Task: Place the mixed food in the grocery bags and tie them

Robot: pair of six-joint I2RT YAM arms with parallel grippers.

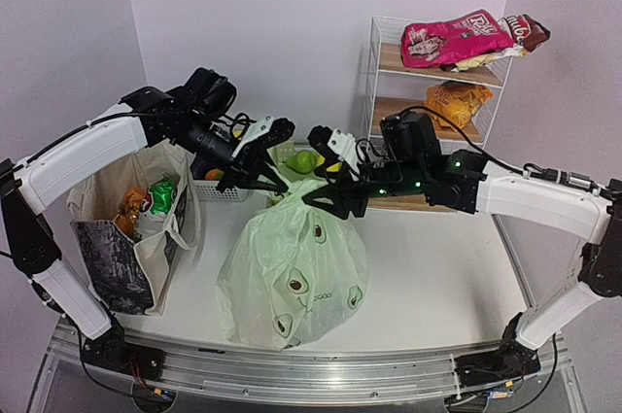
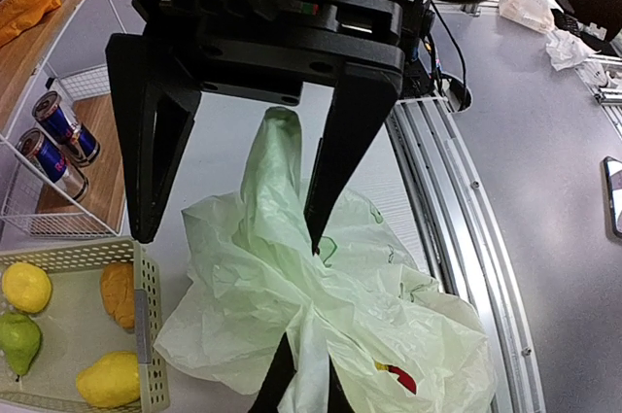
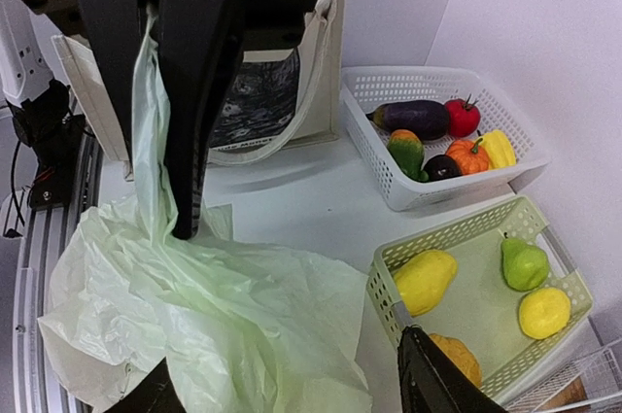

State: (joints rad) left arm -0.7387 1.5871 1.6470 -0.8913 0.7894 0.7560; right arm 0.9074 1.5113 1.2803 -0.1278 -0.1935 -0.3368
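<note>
Here, at far left, I see the beige canvas tote (image 1: 121, 238) standing open on the table (image 1: 437, 267). An orange snack packet (image 1: 129, 207) and a green-white packet (image 1: 161, 193) poke out of it. I can read no words on its black-and-white panel.

My left gripper (image 3: 185, 211) is pressed together, pinching a twisted strip of the pale-green plastic bag (image 1: 292, 272). The bag slumps mid-table, just right of the tote. It is dotted with avocado prints, and the small lettering near its base is too blurred to read. Its contents are hidden.

My right gripper (image 2: 229, 244) is spread wide above the bag, with another strip standing unclamped between its fingers.

Behind are a white basket (image 3: 389, 78) and a green basket (image 3: 457, 228) of toy produce. On the wire shelf (image 1: 374, 73) at right, the pink packet (image 1: 452, 39) has an illegible logo, and two blue-silver cans (image 2: 63, 131) read Red Bull.
</note>
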